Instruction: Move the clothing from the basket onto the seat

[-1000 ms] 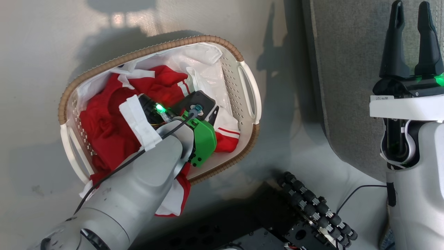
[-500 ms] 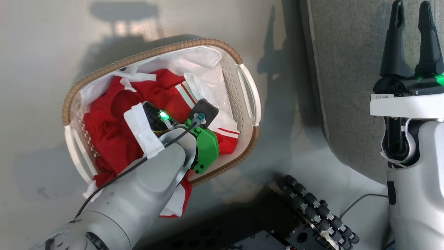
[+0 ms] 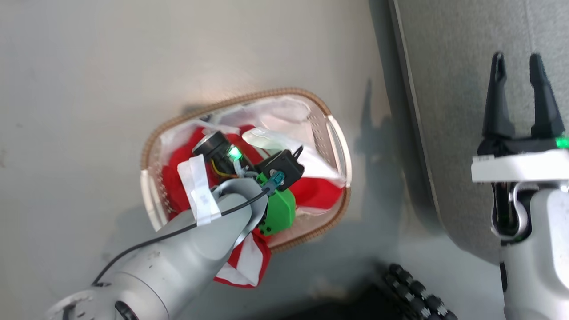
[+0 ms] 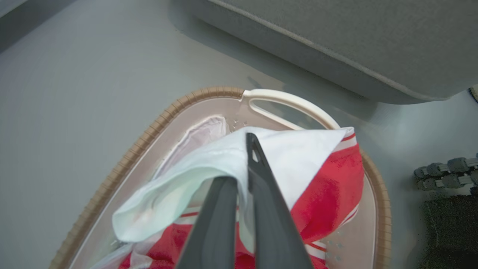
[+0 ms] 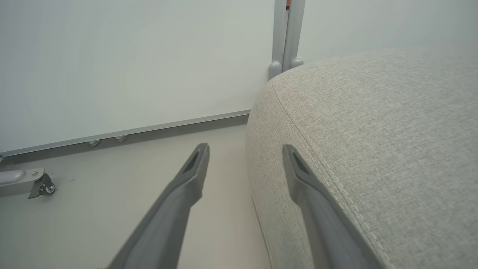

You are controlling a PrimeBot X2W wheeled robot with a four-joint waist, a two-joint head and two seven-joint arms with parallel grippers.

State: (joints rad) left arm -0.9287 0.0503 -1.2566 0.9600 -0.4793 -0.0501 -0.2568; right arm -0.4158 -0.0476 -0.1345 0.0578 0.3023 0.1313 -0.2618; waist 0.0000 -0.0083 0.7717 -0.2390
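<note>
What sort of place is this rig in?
Likely a lab mock-up of a living room: grey upholstered seat, laundry basket on bare smooth floor, white partition panel on a castor foot.

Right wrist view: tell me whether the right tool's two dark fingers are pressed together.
No, the right tool holds its dark fingers wide apart.

Left end effector [image 3: 295, 154] lifting red-and-white garment by a white part from basket [image 3: 266, 92]; right end effector [image 3: 516, 62], fingers apart, over seat [image 3: 444, 89].
</note>
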